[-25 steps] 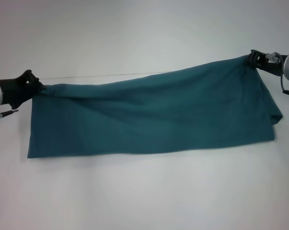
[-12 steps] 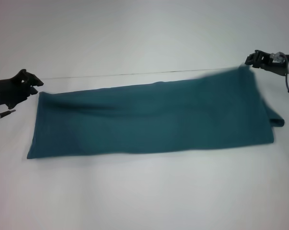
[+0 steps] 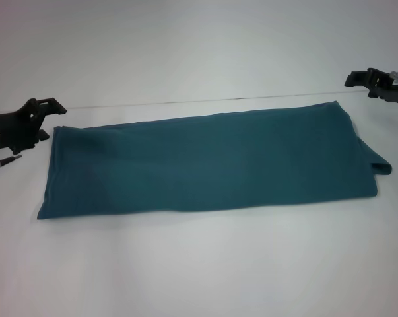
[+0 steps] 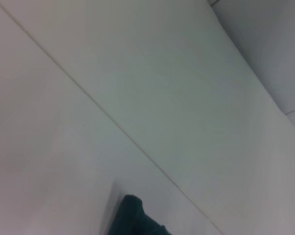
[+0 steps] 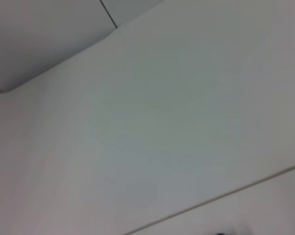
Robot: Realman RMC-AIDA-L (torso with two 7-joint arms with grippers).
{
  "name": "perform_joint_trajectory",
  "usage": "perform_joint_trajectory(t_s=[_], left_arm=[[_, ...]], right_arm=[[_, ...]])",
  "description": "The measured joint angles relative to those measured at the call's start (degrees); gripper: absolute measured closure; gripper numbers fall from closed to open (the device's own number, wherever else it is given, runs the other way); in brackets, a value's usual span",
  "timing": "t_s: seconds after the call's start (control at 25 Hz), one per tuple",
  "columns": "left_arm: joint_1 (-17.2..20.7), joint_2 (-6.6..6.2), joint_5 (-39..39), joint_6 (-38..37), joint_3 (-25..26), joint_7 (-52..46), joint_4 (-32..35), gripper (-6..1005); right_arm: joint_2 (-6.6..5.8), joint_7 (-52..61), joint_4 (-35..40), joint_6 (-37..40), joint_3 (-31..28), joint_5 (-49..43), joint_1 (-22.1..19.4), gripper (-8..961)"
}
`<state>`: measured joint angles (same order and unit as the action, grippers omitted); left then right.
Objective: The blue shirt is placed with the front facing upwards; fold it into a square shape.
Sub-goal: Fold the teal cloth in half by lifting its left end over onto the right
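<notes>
At the far left of the head view we see the left gripper (image 3: 45, 105), black, its arm cut off by the frame edge. Its fingers stand apart with nothing between them, just beside the shirt's far-left top corner but not touching it, as far as we can judge. A thin metal pin pokes out below the arm; we cannot tell what it is.

The shirt (image 3: 205, 162) lies flat on the white table (image 3: 199, 264) as a long teal band, running left to right and rising slightly toward the right. It is folded lengthwise, so we see only plain cloth: no lettering, collar or label shows. At its right end a small flap sticks out past the edge, with layers stacked under it; how many layers we cannot make out. A thin seam line in the table runs just behind the shirt's far edge.

At the far right, the right gripper (image 3: 370, 78) hangs near the shirt's far-right corner, clear of the cloth, empty and spread; most of its arm is out of frame.

The left wrist view shows bare table, the seam, and a dark teal corner of the shirt (image 4: 135, 218) at the picture's edge. The right wrist view shows only table and seam.
</notes>
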<state>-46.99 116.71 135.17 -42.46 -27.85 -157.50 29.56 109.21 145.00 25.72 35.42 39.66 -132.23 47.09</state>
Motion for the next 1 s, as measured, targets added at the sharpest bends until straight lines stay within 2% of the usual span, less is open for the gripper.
perform_joint_trajectory(t_s=[0.08, 0.16, 0.28, 0.4, 0.44, 0.56, 0.72, 0.84, 1.0], left_arm=[[0.36, 0.05, -0.01, -0.82, -0.01, 0.0, 0.39, 475], [0.77, 0.16, -0.04, -1.77, 0.0, 0.0, 1.01, 377], [2.61, 0.91, -1.81, -5.48, -0.01, 1.53, 3.9, 265], [5.1, 1.62, -7.46, -10.62, 0.03, 6.7, 6.63, 153], [6.3, 1.76, -10.83, -13.43, 0.0, 9.31, 7.37, 152], [8.68, 1.4, -17.3, -21.16, -0.02, 14.61, 7.93, 150], [10.47, 0.33, -18.7, -28.71, -0.02, 18.07, 7.62, 151], [11.81, 0.02, -18.4, -31.34, 0.06, 19.23, 7.38, 151], [13.52, 0.52, -18.87, -30.94, 0.43, 19.58, 6.57, 152]], right_arm=[[-0.29, -0.28, 1.07, 2.09, -0.17, 0.48, -0.84, 362], [0.0, -1.68, 3.63, 4.69, -0.32, 2.13, -2.59, 316], [1.83, -7.93, 9.61, 9.9, -0.39, 9.85, -7.31, 318], [3.56, -16.01, 13.91, 16.55, -0.46, 20.3, -13.06, 320], [3.86, -18.69, 14.66, 19.59, -0.48, 23.99, -14.99, 321], [3.38, -21.51, 14.98, 26.16, -0.54, 29.15, -18.23, 323], [1.88, -21.31, 14.35, 35.64, -1.14, 29.91, -20.58, 326], [1.28, -21.34, 13.9, 42.37, -1.97, 29.94, -22.02, 327], [1.19, -21.54, 12.88, 48.22, -2.69, 29.69, -23.63, 327]])
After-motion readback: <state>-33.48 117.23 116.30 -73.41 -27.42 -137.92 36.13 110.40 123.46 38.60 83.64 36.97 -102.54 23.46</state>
